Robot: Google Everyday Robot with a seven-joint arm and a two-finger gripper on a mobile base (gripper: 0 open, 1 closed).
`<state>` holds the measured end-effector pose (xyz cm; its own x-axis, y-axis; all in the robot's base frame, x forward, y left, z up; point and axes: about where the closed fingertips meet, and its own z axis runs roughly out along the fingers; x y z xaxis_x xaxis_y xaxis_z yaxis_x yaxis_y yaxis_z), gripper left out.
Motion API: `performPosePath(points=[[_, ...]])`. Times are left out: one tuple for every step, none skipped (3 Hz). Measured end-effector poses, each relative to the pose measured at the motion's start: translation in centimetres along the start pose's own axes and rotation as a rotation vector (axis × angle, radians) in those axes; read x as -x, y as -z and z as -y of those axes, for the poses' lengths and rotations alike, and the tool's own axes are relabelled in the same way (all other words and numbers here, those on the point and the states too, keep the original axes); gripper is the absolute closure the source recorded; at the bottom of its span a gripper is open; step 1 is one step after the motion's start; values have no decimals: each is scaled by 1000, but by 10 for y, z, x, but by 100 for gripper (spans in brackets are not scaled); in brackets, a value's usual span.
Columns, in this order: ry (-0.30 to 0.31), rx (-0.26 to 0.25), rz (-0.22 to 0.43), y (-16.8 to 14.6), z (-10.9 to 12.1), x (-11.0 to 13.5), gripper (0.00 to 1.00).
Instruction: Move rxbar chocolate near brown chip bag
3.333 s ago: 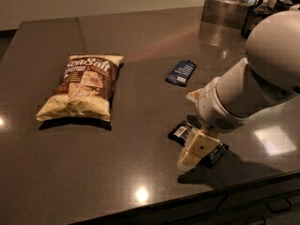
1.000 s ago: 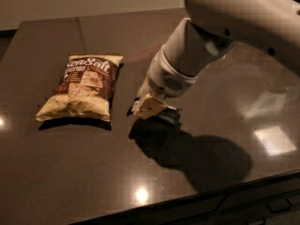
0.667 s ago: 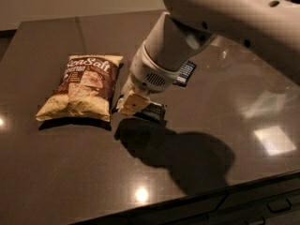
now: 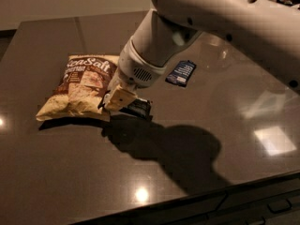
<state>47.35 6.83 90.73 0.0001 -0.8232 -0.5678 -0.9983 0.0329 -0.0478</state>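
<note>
The brown chip bag point(image 4: 82, 87), brown and cream-yellow with "Sea Salt" lettering, lies flat on the dark table at the left. My gripper point(image 4: 118, 99) hangs from the big white arm right beside the bag's right edge. Its cream fingers are opening around the rxbar chocolate point(image 4: 138, 108), a slim black wrapper whose right end sticks out past the fingers. The bar is well clear of the table, with its shadow falling toward the front edge. The bar's left end sticks out past the fingers too.
A shorter dark blue bar wrapper point(image 4: 181, 72) lies on the table to the right of the arm. The table's front edge point(image 4: 197, 196) runs along the bottom. Metal containers stand at the far back right.
My gripper has carried the black bar leftward from the front right of the table to the chip bag's right edge. The blue bar, earlier hidden by the arm, shows again.
</note>
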Motion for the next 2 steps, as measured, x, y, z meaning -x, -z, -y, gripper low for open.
performPosePath(points=[[3,0,0,0,-1,1,36],[6,-1,-1,0,-2,2,12]])
